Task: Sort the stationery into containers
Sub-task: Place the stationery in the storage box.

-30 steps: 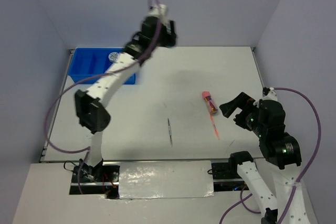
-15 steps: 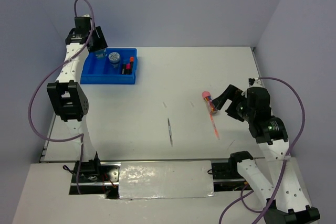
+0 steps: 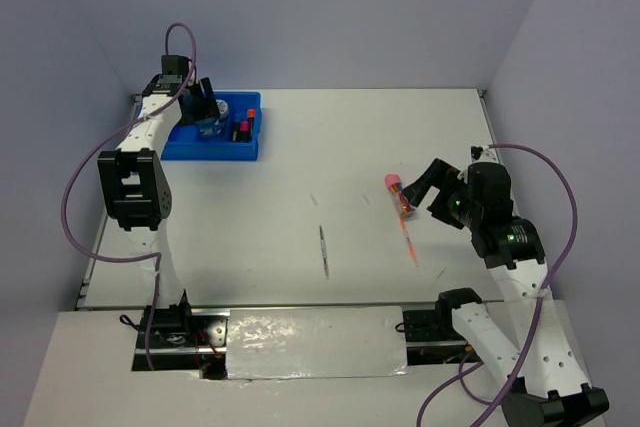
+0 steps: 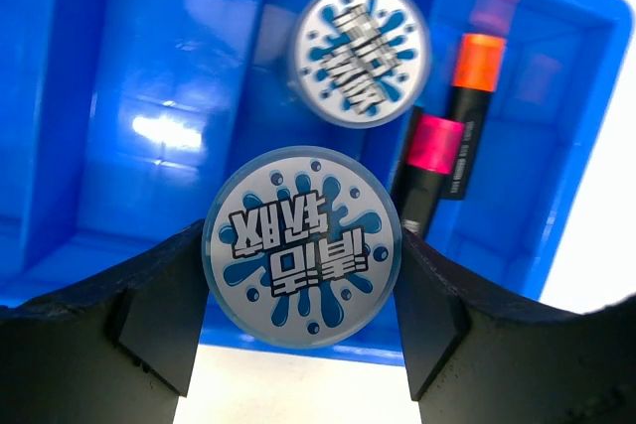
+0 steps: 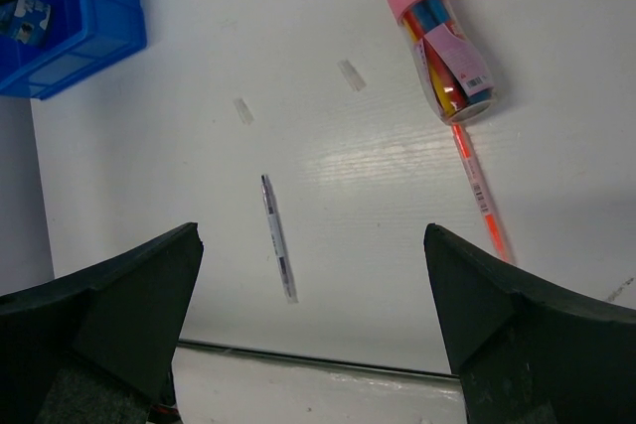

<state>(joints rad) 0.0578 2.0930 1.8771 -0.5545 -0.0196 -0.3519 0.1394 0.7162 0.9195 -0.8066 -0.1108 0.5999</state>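
My left gripper is shut on a round jar with a blue-white lid, held over the near wall of the blue tray. In the tray lie a second jar, an orange-capped highlighter and a pink-capped one. From above, the left gripper hangs over the tray at the back left. My right gripper stands wide open and holds nothing, just right of the pink-capped tube. An orange pen lies below the tube, and a silver pen lies mid-table.
In the right wrist view the tube, orange pen and silver pen lie on the white table ahead of the open right gripper. The tray's corner shows at top left. Walls enclose the table.
The left arm swung from the back middle to the far left, then over the tray with the jar. The right gripper moved up and left toward the tube.
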